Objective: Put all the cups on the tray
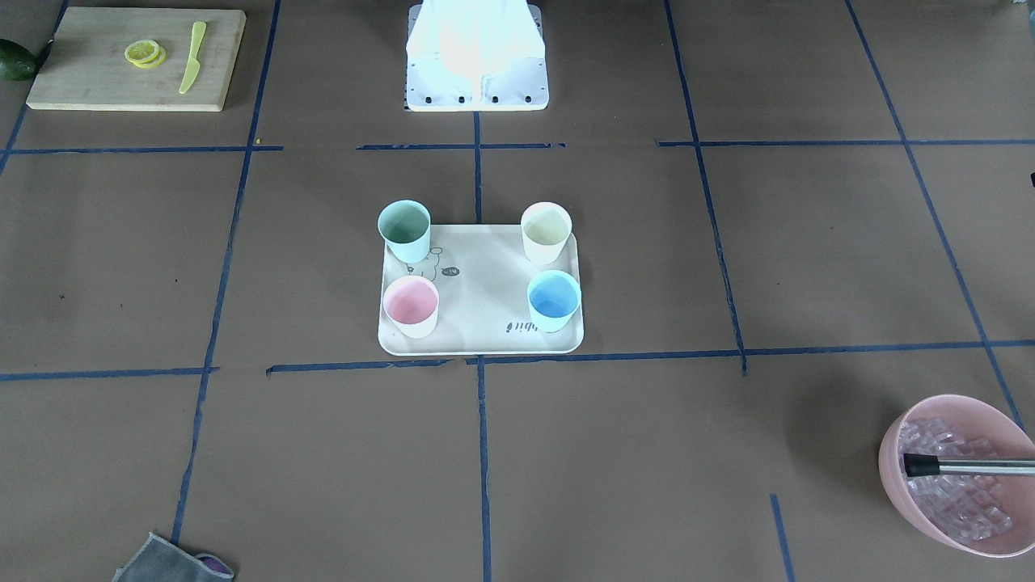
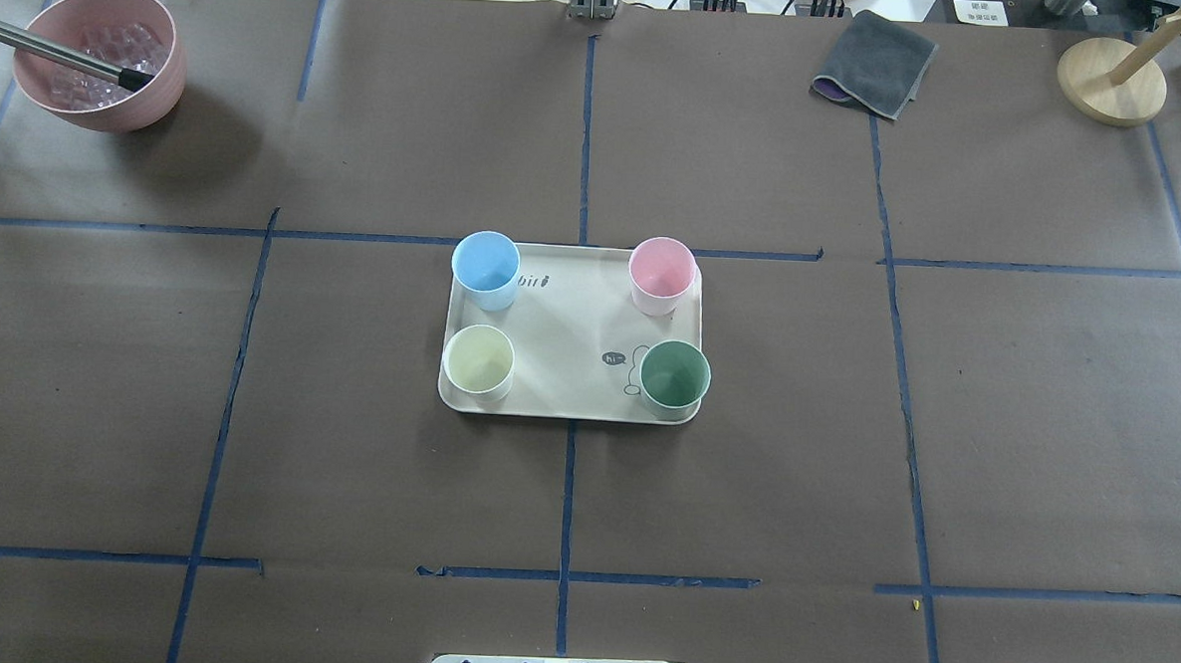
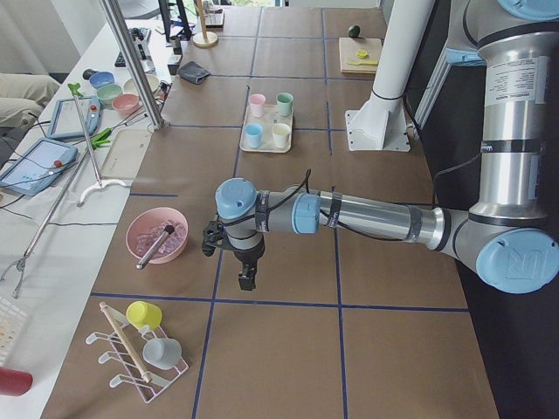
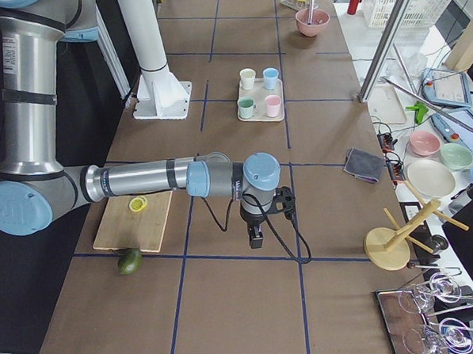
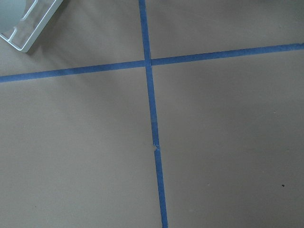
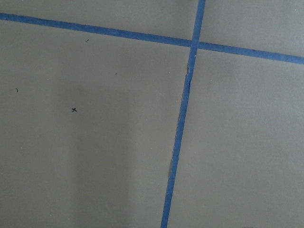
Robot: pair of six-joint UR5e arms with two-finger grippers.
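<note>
The cream-beige tray (image 1: 485,303) lies at the table's middle; it also shows in the overhead view (image 2: 571,321). All four cups stand upright on it, one at each corner: mint green cup (image 1: 404,230), cream-white cup (image 1: 546,233), pale pink cup (image 1: 411,305), light blue cup (image 1: 554,301). My left gripper (image 3: 247,279) shows only in the exterior left view, hanging above bare table far from the tray; it is open. My right gripper (image 4: 256,239) shows only in the exterior right view, also far from the tray; it is open.
A pink bowl (image 2: 164,64) of ice cubes with a metal-handled tool in it stands at the far left. A grey cloth (image 2: 876,63) and a wooden stand (image 2: 1110,80) are at the far right. A cutting board (image 1: 81,65) holds lemon slices and a knife.
</note>
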